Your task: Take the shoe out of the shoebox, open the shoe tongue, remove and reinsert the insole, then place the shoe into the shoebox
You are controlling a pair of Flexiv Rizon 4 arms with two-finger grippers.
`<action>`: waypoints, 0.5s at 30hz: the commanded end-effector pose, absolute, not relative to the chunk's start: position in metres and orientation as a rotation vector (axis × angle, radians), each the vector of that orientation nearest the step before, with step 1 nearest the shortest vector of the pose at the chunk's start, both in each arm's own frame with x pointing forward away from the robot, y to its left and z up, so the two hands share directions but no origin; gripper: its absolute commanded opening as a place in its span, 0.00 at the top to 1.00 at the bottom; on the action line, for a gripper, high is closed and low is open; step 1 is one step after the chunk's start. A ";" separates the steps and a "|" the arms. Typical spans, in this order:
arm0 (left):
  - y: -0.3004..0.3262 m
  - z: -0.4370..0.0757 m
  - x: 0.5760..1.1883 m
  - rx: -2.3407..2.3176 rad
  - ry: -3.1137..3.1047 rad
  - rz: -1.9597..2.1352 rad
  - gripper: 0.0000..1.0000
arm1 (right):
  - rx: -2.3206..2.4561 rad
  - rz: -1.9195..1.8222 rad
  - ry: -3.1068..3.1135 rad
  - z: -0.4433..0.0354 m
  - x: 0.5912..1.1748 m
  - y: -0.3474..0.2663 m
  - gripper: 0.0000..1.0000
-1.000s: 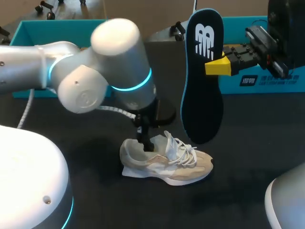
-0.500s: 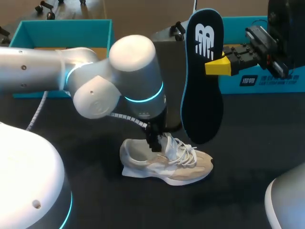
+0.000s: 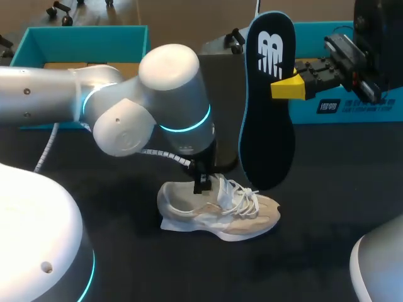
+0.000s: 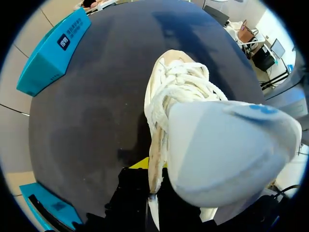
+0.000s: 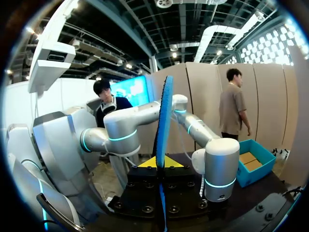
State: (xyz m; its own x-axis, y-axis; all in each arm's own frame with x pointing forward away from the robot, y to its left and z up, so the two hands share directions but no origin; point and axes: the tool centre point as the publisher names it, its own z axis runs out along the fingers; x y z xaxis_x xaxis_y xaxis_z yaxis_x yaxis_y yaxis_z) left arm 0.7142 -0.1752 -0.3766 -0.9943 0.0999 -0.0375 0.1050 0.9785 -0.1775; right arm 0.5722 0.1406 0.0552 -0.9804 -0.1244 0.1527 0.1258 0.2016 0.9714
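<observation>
- On the black worktop (image 3: pixel 334 189), near its middle: a pale shoe (image 3: pixel 217 212), resting on its sole, toe toward the right arm's side, white laces (image 3: pixel 242 202) loose over the front.
- Over the shoe from above: the left arm (image 3: pixel 157 110), coming in from the left, with the left jaws down at the tongue (image 3: pixel 217 184), just behind the laces.
- The left jaws are closing and nearly shut; in the left wrist view the raised tongue (image 4: pixel 227 150) partly covers them.
- Also in that wrist view: laces (image 4: pixel 181 89) bunched ahead of the tongue, with the toe beyond them pointing away across the worktop.
- Above the worktop at the right: the right arm (image 3: pixel 374 44), well clear of the shoe.
- Clamped in the right jaws: the dark insole (image 3: pixel 267 107), gripped at its edge about halfway along.
- Stands on end in the air, white-marked end up and lower end close to the laces in the head view; cannot tell the gap between them.
- Shows edge-on in the right wrist view: insole (image 5: pixel 163 121) with a blue rim, rising straight from between the yellow tips (image 5: pixel 147 164).
- At the far left of the worktop, behind the left arm: the open teal shoebox (image 3: pixel 135 44), well apart from the shoe.
- At the far right, behind the insole: a second teal box (image 3: pixel 359 104).
</observation>
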 end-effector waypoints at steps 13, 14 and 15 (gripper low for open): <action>-0.133 -0.310 0.691 0.774 2.873 -0.433 1.00 | 0.000 -1.862 -2.275 0.056 0.575 0.144 1.00; -0.132 -0.307 0.690 0.809 2.858 -0.437 1.00 | 0.000 -1.862 -2.275 0.056 0.575 0.144 1.00; -0.131 -0.301 0.690 0.858 2.827 -0.432 1.00 | 0.000 -1.862 -2.275 0.056 0.575 0.144 1.00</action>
State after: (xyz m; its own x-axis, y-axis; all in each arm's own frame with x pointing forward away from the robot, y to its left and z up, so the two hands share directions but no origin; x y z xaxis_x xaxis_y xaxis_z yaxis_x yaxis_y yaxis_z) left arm 0.6971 -0.1523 -0.3327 -0.8781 0.4408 -0.1862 0.4735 0.8564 -0.2057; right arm 0.5722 0.1406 0.0552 -0.9804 -0.1244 0.1527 0.1257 0.2016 0.9714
